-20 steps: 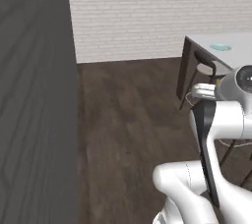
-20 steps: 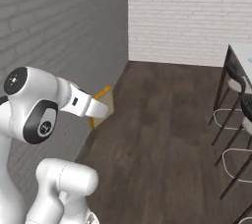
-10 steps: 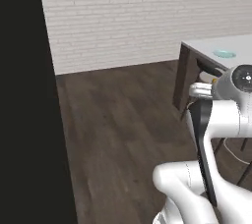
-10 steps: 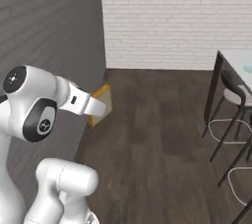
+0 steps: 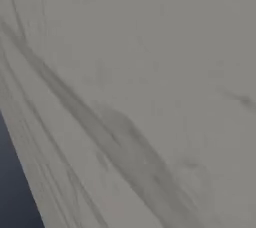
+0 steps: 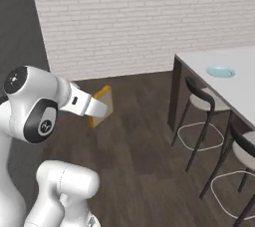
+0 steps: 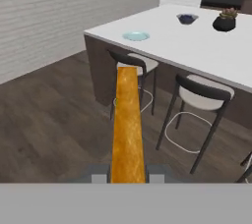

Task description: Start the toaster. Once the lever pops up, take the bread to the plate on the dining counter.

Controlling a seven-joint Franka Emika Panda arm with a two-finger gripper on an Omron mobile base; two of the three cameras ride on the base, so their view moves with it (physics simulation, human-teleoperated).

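Tan bread [image 7: 127, 129] edge-on (faces hidden) in hand [image 7: 128, 173]

Arm: white, dark joints, rising at the lower left of the right base view, elbow bent high, forearm reaching level toward the right. Gripper [image 6: 102, 111]: level at the forearm's end, jaws closed on the bread [image 6: 102, 106], which is held on edge. Fingers [image 7: 98, 174]: pressed against both faces of the slice.
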